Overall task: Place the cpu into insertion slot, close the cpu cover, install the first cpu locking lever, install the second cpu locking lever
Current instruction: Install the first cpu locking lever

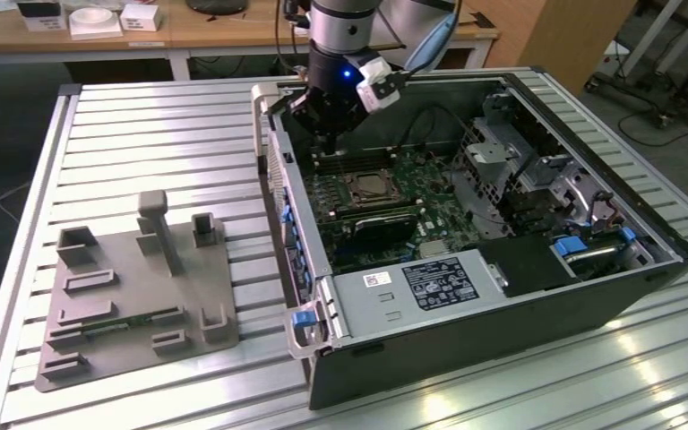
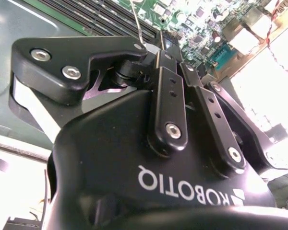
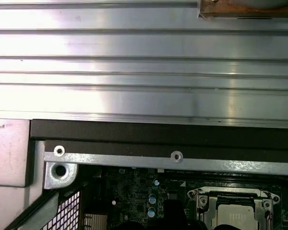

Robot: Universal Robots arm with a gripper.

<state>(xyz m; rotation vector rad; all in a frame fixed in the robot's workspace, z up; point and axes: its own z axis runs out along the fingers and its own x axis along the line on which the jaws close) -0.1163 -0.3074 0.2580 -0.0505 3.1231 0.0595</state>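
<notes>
The open computer case lies on the slatted metal table. The insertion slot sits on the green board, and the cpu shows its silvery top inside it. The cpu cover lies flat around the chip as a metal frame. My gripper hangs inside the case just beyond the socket's far side, close to the case wall. In the second wrist view the gripper points down at the board with its black fingers drawn together. A thin metal lever rod runs right beside the fingertips; contact is unclear.
A grey fixture plate with upright blocks stands on the table at the exterior view's left. Inside the case are a grey box with a white label, a drive cage and long black memory slots. The case's dark wall borders the socket.
</notes>
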